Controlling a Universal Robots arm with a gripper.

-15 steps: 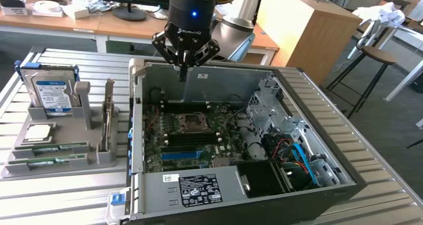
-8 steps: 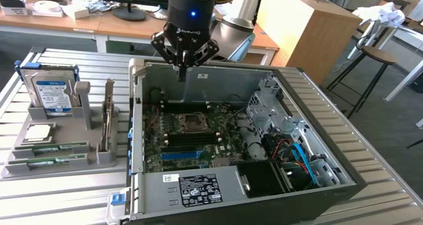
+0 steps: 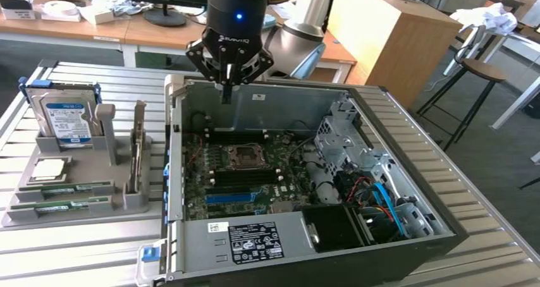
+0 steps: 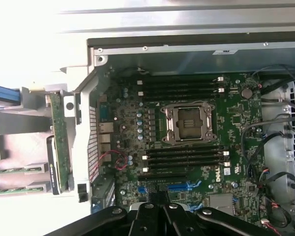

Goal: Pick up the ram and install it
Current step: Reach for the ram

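Exterior view: your gripper hangs over the inside of the open case. Its fingers are pressed fully together, with nothing between them. The ram is not picked up yet. Two sticks stand on edge in grooves of the grey tray on the bench, at the exterior view's left of the case and well apart from the gripper. I think the grooves keep each stick in a known place, so that the fingers can find it. Wrist view looks straight down on the board. The black slots beside the socket are empty, ready for a stick. There the ram lies outside the case wall.
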